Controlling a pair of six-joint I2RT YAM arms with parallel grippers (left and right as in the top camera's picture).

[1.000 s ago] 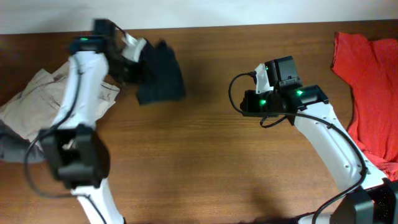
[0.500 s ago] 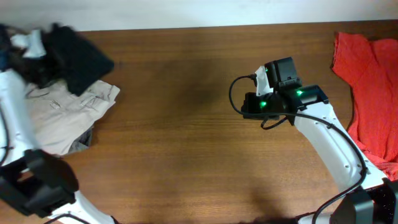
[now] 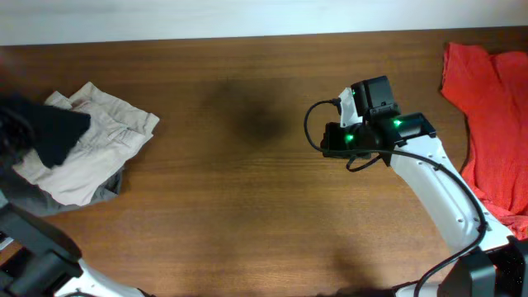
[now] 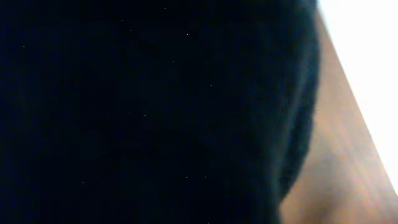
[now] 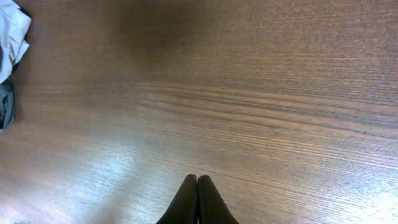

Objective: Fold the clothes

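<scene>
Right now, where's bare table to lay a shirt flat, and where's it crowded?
Free: the bare middle of the table, between the beige trousers and the right arm, far edge to near edge. Crowded: left end, black T-shirt over the trousers; right end, red garments beyond the arm.

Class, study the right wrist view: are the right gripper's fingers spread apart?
No, the right gripper has its fingertips pressed together above the table.
</scene>
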